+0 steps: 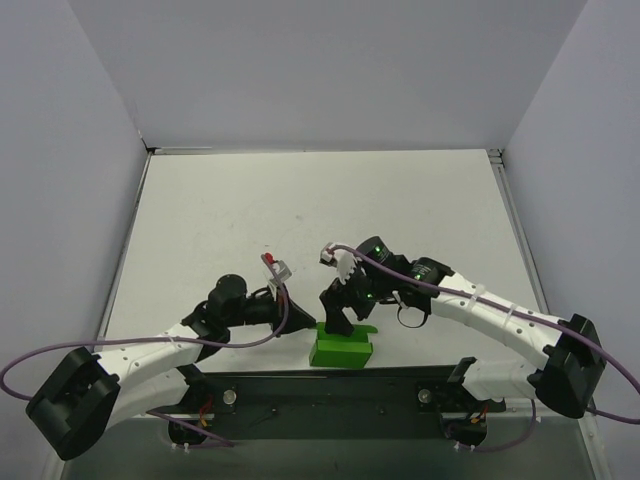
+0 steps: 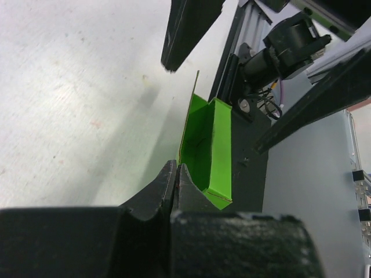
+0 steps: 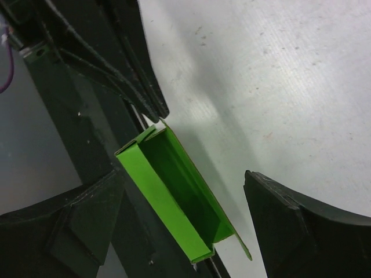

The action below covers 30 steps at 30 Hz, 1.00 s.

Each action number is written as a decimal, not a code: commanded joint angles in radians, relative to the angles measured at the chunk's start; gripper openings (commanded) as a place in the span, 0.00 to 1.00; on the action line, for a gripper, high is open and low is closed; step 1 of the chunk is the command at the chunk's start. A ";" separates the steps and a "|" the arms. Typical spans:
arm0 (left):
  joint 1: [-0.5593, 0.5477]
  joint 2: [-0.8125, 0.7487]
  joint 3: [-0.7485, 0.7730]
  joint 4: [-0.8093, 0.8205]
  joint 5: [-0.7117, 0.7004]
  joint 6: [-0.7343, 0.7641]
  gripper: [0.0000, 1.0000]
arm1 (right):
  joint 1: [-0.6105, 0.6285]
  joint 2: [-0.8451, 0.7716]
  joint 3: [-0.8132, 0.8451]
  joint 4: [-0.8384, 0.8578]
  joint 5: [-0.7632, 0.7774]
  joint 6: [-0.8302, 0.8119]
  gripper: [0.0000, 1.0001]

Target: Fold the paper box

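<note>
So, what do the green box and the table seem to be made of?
The green box looks like thin card, matte: sharp creases, paper-thin edges. The table seems a hard white sheet, perhaps laminate or painted board, faintly scuffed and speckled; I cannot tell which.

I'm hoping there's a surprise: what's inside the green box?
Nothing shows inside the paper box, only its bare green walls and floor. In the right wrist view the near wall covers a shadowy strip of floor behind it, so that bit stays unseen.
</note>
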 commanded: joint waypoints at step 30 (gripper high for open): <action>0.014 0.112 0.142 -0.015 0.114 0.121 0.00 | 0.145 -0.011 -0.109 0.051 0.031 -0.267 0.88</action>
